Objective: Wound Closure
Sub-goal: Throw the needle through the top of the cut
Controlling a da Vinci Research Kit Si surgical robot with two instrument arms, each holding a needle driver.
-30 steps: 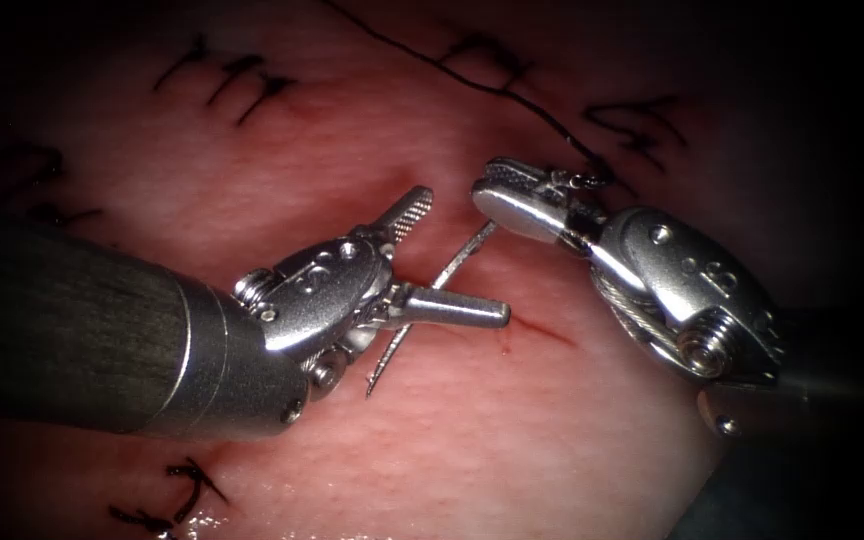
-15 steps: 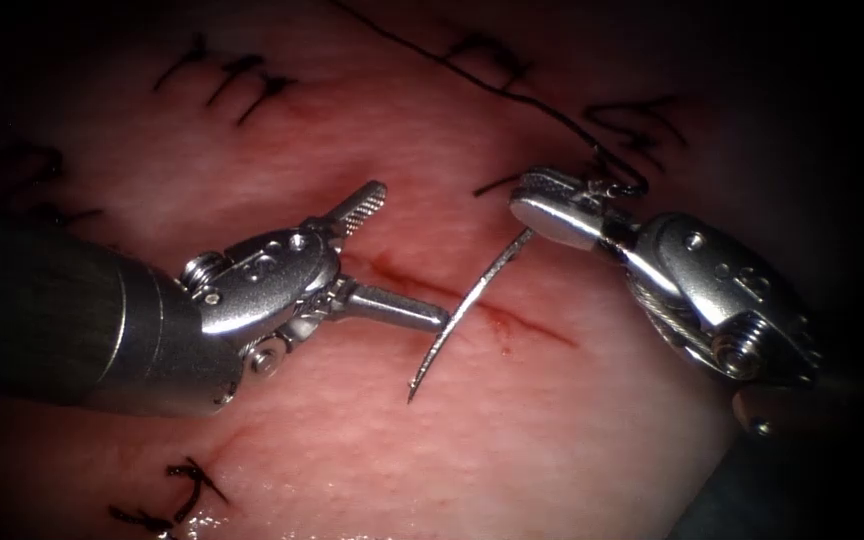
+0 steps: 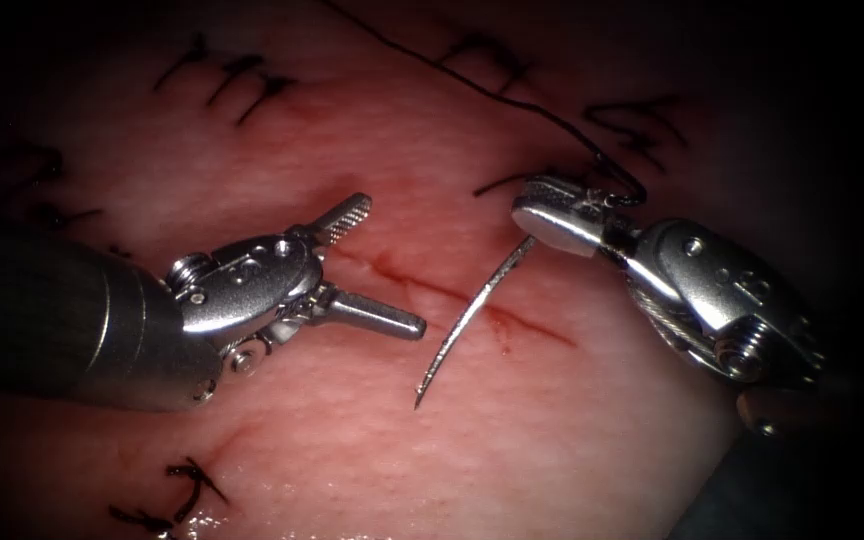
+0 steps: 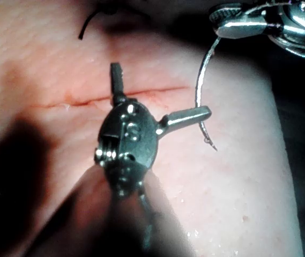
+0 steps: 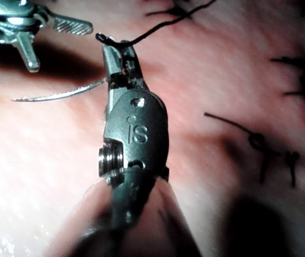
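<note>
My right tool [image 3: 544,215] is shut on the curved needle [image 3: 472,315] near its thread end. The needle hangs free over the cut [image 3: 537,328], out of the tissue [image 3: 552,450], with its tip pointing down toward the front. Black thread [image 3: 512,100] runs from the held end up to the back. My left tool [image 3: 387,266] stands open just left of the needle and holds nothing. In the left wrist view its jaws [image 4: 162,89] spread wide beside the needle [image 4: 198,91]. The right wrist view shows my right tool [image 5: 116,53] clamped on the needle [image 5: 61,95].
Finished black stitches sit at the back left [image 3: 232,75], back right [image 3: 642,125] and front left [image 3: 182,490]. A cut thread end [image 3: 497,183] lies by the right tool's jaws. Red fluid marks the cut line [image 3: 392,268].
My left tool, jaws open, has drawn back to the left, away from the needle. My right tool has carried the needle to the right and slightly down.
</note>
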